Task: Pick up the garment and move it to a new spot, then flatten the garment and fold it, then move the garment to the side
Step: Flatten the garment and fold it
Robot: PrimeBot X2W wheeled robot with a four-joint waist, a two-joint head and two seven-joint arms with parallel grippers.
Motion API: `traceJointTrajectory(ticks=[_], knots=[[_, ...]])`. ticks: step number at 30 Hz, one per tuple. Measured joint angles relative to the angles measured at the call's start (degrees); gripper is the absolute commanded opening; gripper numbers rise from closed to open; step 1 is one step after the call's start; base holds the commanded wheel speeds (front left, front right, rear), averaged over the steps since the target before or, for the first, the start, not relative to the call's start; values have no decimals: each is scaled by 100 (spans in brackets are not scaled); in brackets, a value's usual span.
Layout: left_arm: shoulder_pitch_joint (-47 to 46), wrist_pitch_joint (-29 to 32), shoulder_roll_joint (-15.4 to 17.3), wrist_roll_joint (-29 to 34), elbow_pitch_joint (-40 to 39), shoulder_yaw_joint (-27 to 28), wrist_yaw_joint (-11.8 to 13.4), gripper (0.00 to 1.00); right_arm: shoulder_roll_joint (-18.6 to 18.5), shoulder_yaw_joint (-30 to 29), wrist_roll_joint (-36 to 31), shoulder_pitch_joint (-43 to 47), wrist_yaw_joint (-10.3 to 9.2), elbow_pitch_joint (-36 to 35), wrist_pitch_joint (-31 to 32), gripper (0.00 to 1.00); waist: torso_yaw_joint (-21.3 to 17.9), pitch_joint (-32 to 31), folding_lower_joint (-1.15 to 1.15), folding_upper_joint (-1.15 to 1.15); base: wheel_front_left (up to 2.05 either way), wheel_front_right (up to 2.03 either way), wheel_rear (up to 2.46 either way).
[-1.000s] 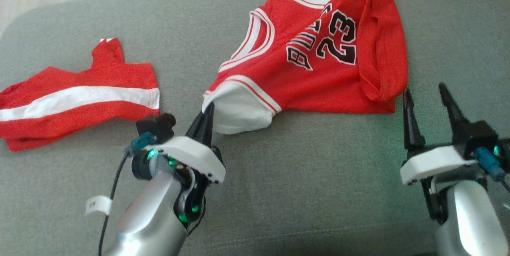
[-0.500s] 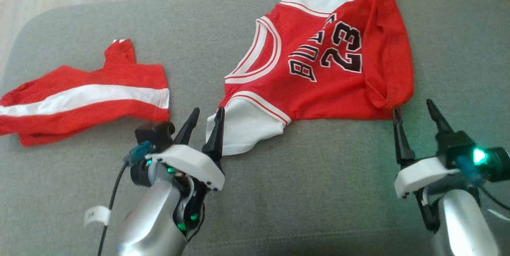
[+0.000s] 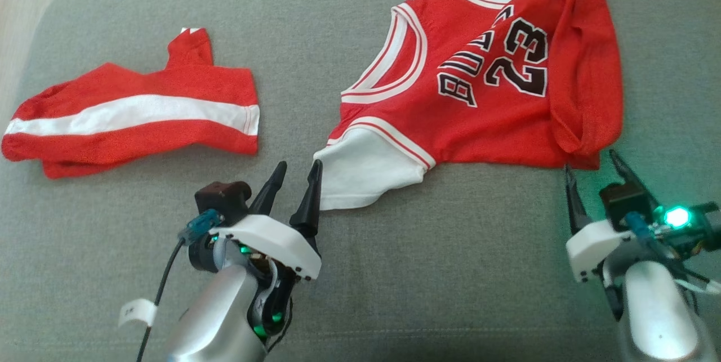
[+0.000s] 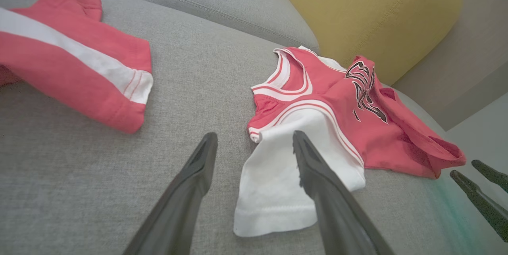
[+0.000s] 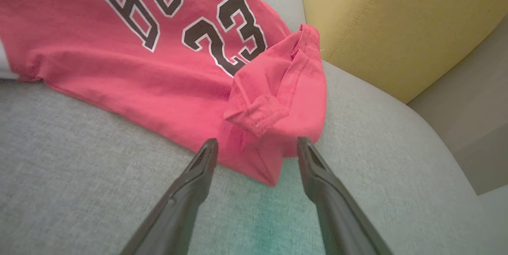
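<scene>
Head view: high above, looked forward and down on the grey sofa seat (image 3: 450, 272), taking in the jersey (image 3: 484, 131) and the shorts (image 3: 129, 120). Left wrist view: low and near, faced along the seat toward the jersey's white sleeve (image 4: 274, 191) and a yellow cushion (image 4: 357, 13). Right wrist view: nearest, faced the jersey's folded hem (image 5: 274, 100). Jersey was shared by all three; shorts by head and left wrist.

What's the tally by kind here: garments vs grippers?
Garments: 2, the jersey and the shorts
Grippers: 2, the left gripper and the right gripper, both open
Total: 4
</scene>
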Motion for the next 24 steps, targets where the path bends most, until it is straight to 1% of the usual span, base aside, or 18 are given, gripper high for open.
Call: traceJointTrajectory(ticks=[4,11,12,13,14,15,16,17,19,20,21,24], knots=[[-9,0,0,-12,-3,-48,4,100,-1,-168,-130,-203,0,140,-142,100,55,67,0,0,0,0,0],[-42,0,1,-60,-2,-86,5,100,3,-330,-260,-289,0,357,-343,100,104,127,0,0,0,0,0],[-62,0,1,-60,0,-89,5,100,4,-335,-259,-294,0,393,-357,94,108,133,0,0,0,0,0],[-80,0,1,-62,-1,-89,5,100,7,-335,-257,-308,0,432,-381,84,110,140,0,0,0,0,0],[-87,0,0,-62,-2,-90,5,100,9,-334,-254,-330,0,459,-411,80,111,146,0,0,0,0,0],[-86,0,0,-62,1,-96,5,100,10,-334,-254,-365,0,478,-438,74,110,152,0,0,0,0,0],[-86,0,0,-64,5,-102,5,100,10,-331,-253,-411,0,488,-446,66,108,155,0,0,0,0,0],[-86,0,0,-71,5,-111,7,100,11,-326,-252,-451,0,490,-474,54,106,159,0,0,0,0,0],[-86,0,0,-87,20,-129,7,100,11,-324,-235,-527,0,515,-500,44,100,166,0,0,0,0,0],[-87,0,0,-103,33,-144,7,100,11,-321,-224,-544,0,531,-524,15,98,168,0,0,0,0,0],[-87,0,0,-111,51,-164,7,100,11,-312,-205,-547,0,553,-542,0,97,168,0,0,0,0,0],[-87,0,0,-112,133,-235,7,100,12,-307,-149,-546,0,603,-588,0,90,153,0,0,0,0,0]])
